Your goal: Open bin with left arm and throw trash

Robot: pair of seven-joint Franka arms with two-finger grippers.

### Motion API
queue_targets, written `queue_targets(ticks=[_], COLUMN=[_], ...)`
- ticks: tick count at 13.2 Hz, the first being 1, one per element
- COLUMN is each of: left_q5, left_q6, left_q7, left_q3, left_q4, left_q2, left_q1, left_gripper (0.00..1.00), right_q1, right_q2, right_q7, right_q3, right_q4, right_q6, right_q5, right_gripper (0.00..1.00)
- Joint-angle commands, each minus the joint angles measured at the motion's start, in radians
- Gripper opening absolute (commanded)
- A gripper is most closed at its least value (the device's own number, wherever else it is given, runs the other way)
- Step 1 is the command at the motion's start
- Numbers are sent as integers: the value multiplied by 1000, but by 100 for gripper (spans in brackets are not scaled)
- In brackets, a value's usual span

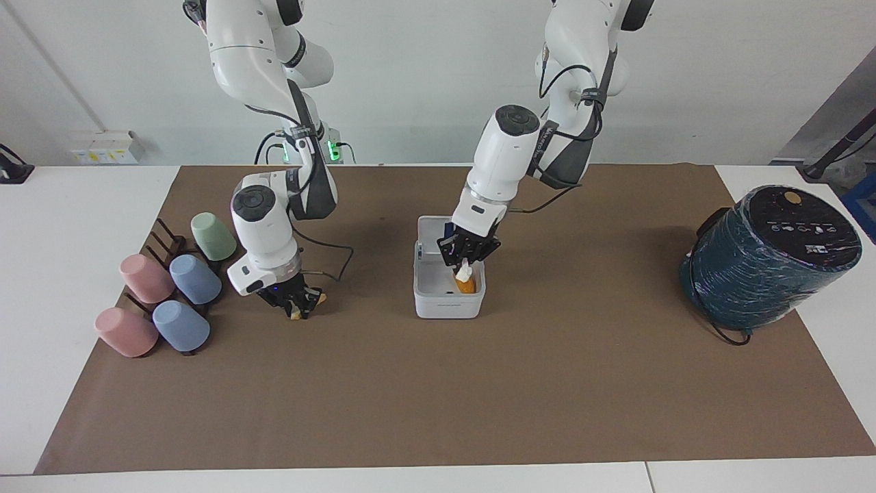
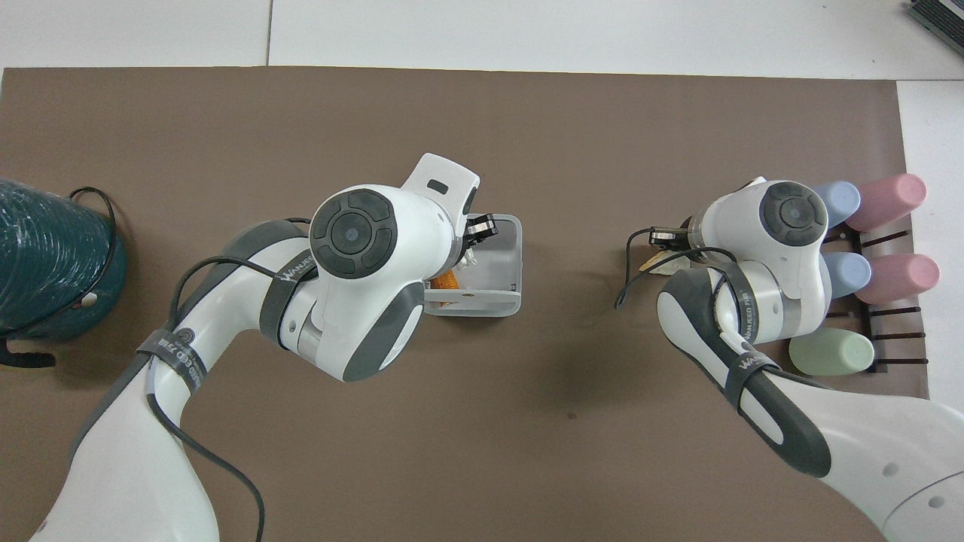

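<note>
Brown mat covers the white table [image 1: 68,287], pale wall at the robots' end. White bin [image 1: 448,301] sits mid-mat between the two arms, lid up and leaning toward the robots, partly hidden by the left arm in both views. Orange corn piece [image 1: 466,285] lies inside the bin, at the side toward the left arm's end. Left gripper [image 1: 466,259] hangs over the open bin, fingers clenched on the crumpled white paper wad [image 1: 465,272], which dangles just above the corn piece; in the overhead view the wad [image 2: 470,258] shows just under the gripper [image 2: 477,229], inside the bin [image 2: 508,301] outline. Right gripper [image 1: 294,301] is low at the mat toward the right arm's end of the table, fingers closed around the pale bread wedge [image 1: 296,315], wedge tip about at the mat; cannot tell if it touches. Rack of pastel cups [image 1: 171,291] lies just beside the right gripper, closer to the table's end. Dark-teal wrapped cylinder [image 1: 766,257] stands at the left arm's end, well apart from the bin.
</note>
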Motion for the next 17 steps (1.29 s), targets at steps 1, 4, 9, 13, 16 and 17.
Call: queue_targets(ticks=[1, 4, 9, 13, 16, 17], left_q5=[-23, -22, -6, 27, 55, 60], left_q6=[14, -13, -442, -751, -867, -900], left_q7=[-10, -10, 40, 358, 626, 719], left_q3=[16, 16, 24, 28, 30, 30], left_q4=[-9, 17, 308, 409, 410, 410], left_q2=[-6, -6, 31, 9, -61, -90], left_q1=[-12, -8, 61, 185, 299, 332], left_gripper=[95, 95, 93, 92, 92, 92], right_q1=[-17, -14, -6, -11, 15, 36], right_q2=[0, -3, -46, -61, -50, -47], right_q7=[-46, -46, -39, 1, 143, 199], right_q3=[2, 2, 2, 0, 20, 26], right_q4=[-1, 54, 166, 269, 320, 332], right_q6=[-37, -102, -199, -245, -222, -196], right_q5=[22, 46, 114, 327, 425, 469], right_gripper=[0, 0, 0, 0, 0, 0])
